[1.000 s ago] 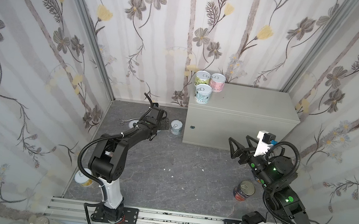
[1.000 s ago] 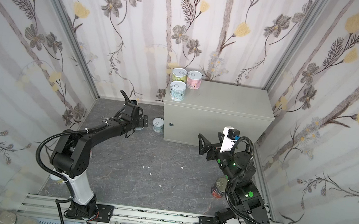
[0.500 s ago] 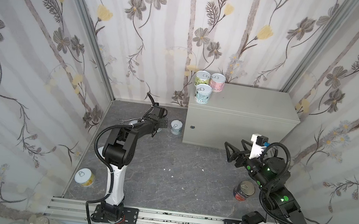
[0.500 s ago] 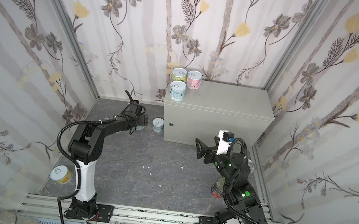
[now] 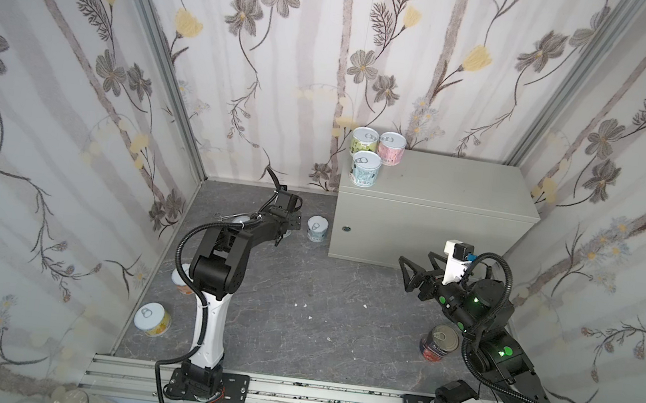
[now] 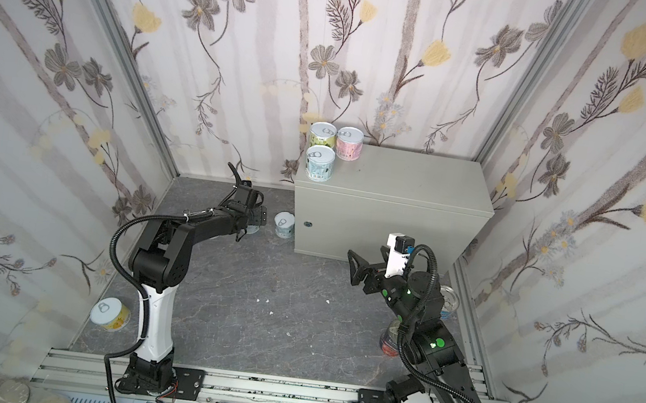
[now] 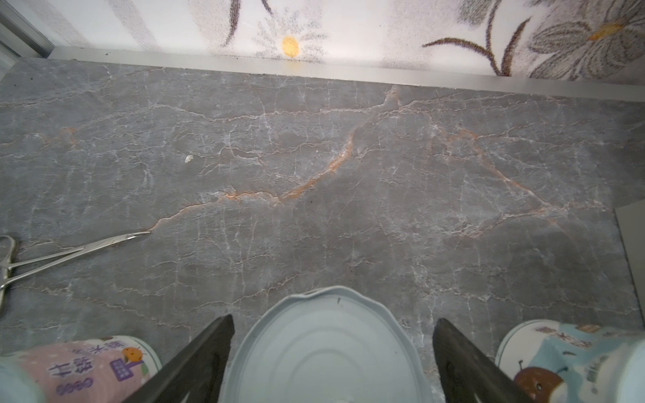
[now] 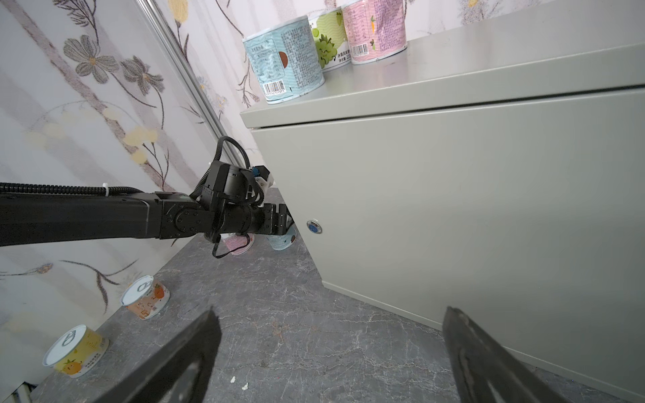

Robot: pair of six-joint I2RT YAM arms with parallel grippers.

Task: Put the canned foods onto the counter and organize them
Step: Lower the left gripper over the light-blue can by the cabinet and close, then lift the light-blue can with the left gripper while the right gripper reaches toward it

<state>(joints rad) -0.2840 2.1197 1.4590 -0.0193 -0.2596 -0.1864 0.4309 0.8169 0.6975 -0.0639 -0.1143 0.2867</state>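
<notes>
Chinese characters on pink can [image 7: 87,370], "220" on green can [image 8: 330,40]

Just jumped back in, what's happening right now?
The left tool straddles a grey-topped can on the floor near the counter, jaws either side, not yet clamped. The right tool hangs open and empty before the counter's front. Three cans stand on top; others, including a yellow can, wait on the floor.

Three cans [image 5: 366,169] leftmost atop the counter [image 5: 461,186], other cans [image 5: 317,228] on the floor [image 5: 301,292]
</notes>
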